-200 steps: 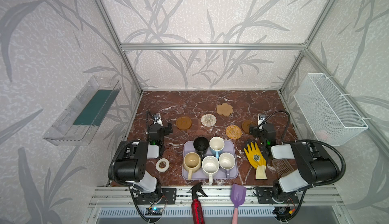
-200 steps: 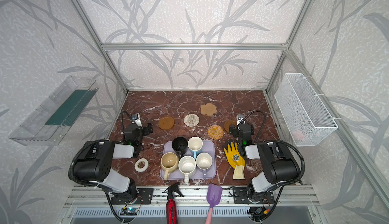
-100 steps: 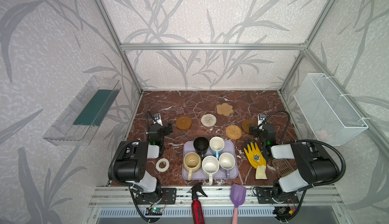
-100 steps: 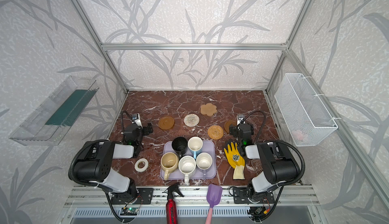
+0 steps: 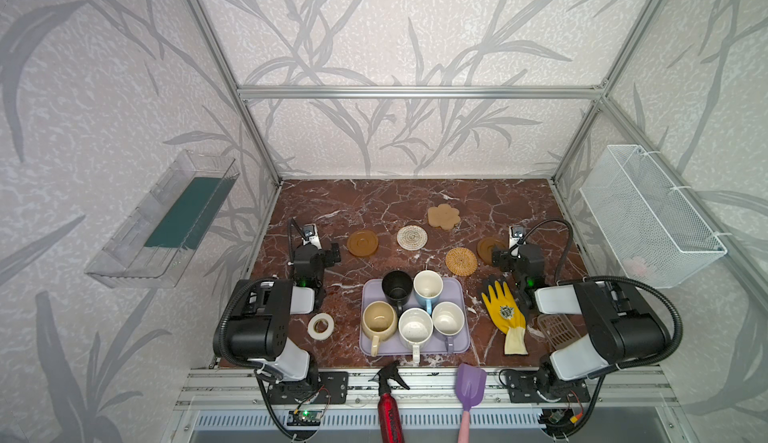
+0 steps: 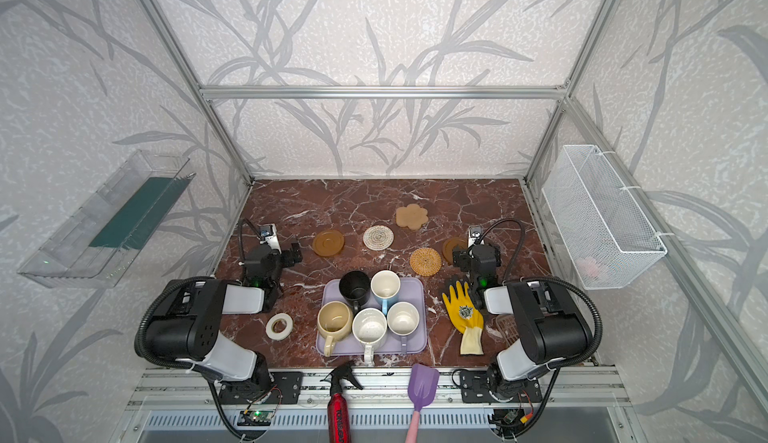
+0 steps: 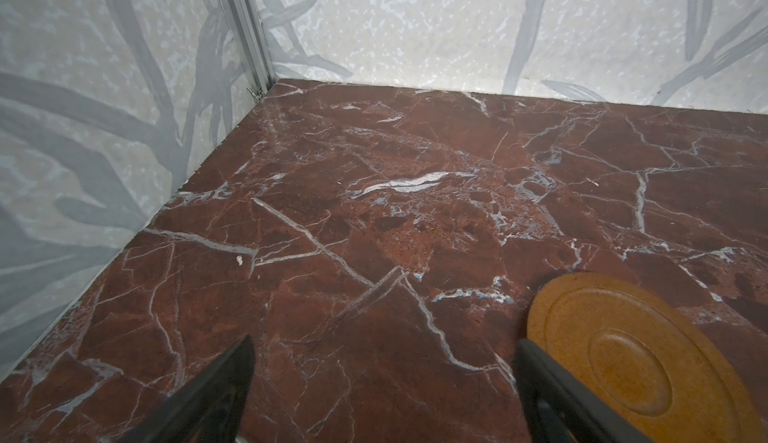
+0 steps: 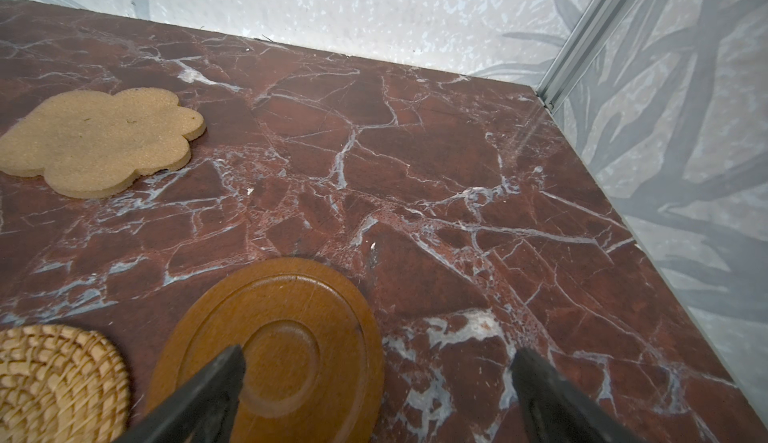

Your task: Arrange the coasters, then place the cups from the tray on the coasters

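Five coasters lie on the marble beyond the tray: an amber disc [image 5: 363, 243], a whitish woven round [image 5: 412, 237], a tan flower [image 5: 444, 217], a golden rattan round [image 5: 461, 260] and a second amber disc [image 5: 485, 247]. The lavender tray [image 5: 462, 295] holds the cups: black [image 5: 397, 287], light blue [image 5: 428, 286], beige [image 5: 379, 318], white speckled [image 5: 415, 325] and lavender-grey [image 5: 448, 318]. My left gripper [image 7: 382, 362] hangs open and empty beside the first amber disc [image 7: 623, 357]. My right gripper [image 8: 376, 370] is open, one finger over the second amber disc [image 8: 282, 337].
A white tape roll [image 5: 321, 325] lies left of the tray. A yellow glove [image 5: 504, 312] and a brown perforated basket [image 5: 557, 328] lie to its right. A red spray bottle [image 5: 390, 403] and a purple scoop [image 5: 470, 382] sit at the front rail.
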Controlling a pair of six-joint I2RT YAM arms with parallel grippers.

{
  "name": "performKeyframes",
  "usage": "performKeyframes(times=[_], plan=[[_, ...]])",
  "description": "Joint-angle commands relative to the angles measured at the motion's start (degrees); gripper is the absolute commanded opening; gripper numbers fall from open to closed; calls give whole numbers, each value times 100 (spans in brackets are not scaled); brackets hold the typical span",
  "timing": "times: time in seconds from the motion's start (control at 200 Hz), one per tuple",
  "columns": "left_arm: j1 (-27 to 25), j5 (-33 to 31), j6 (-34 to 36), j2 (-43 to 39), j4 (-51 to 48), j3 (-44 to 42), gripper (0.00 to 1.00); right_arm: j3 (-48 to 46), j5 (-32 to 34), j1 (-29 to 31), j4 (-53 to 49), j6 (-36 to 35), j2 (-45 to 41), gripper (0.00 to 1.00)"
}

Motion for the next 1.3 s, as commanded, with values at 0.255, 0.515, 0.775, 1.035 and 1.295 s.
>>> performKeyframes(times=[0.255, 0.515, 0.775, 1.035, 1.295], plan=[[8, -173, 6, -1409, -1276, 171, 99, 300, -13, -16, -1440, 237, -1286, 99], [-8, -22, -89, -2535, -2984, 831, 99, 601, -279, -22, -3151, 1157, -2674, 99], [-69, 618, -1551, -3181, -4072, 1362, 99, 1157, -1531, -19, -4119, 1741, -3171, 99], [-99, 2040, -2831, -2809, -4600, 1968, 99, 1462, -1971, 85, -4559, 1992, -3042, 99], [-837, 1785, -2618, -2050, -6186, 3089, 99, 1786, -1941, 442, -4758, 2088, -2801, 99]])
